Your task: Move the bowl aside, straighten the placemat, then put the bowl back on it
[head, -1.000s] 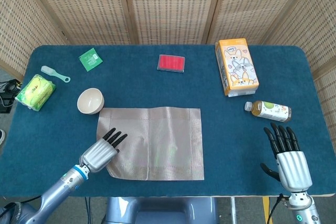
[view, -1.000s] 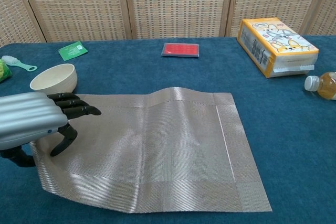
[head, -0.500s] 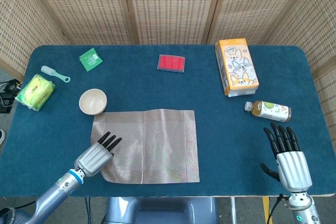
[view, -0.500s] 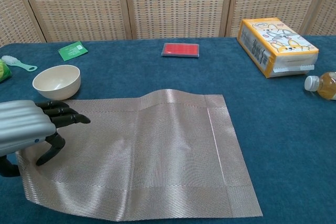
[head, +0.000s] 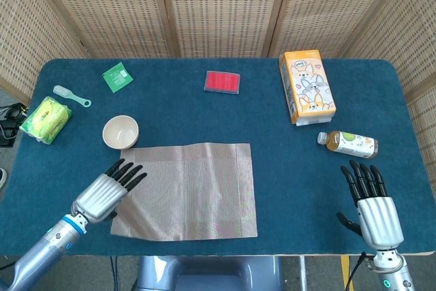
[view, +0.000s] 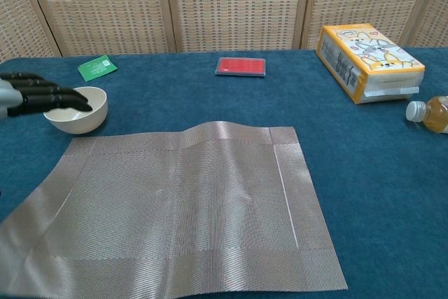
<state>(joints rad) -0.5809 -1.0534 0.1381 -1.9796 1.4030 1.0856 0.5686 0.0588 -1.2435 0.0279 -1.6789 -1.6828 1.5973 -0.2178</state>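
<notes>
With the blue cloth-covered table (head: pixel 272 189) filling most of both views, the woven beige rectangular placemat (head: pixel 191 192) lies flat near the front edge, left of centre, one ripple along its far edge in the chest view (view: pixel 210 127). Mat edges run close to parallel with the table front.

Orange cardboard tissue box (head: pixel 306 86) with cartoon print sits far right, lying flat. Left hand (head: pixel 102 194) hovers at the mat's left edge, fingers apart and extended, holding nothing; in the chest view only its dark fingertips (view: pixel 42 96) show, in front of the bowl. It doesn't touch the mat. Right hand (head: pixel 371 209) is at the front right, palm down, fingers spread, empty, well apart from the mat.

Small cream round bowl (head: pixel 120 131) stands upright on the cloth just beyond the mat's far left corner, off the mat. Clear plastic bottle of amber drink (head: pixel 347 143) lies on its side near the box. Yellow-green packet (head: pixel 45 118) at far left edge, red flat rectangular pad (head: pixel 222 81) far centre, green square sachet (head: pixel 117 76) far left, pale mint plastic brush (head: pixel 70 95) beside the packet.
</notes>
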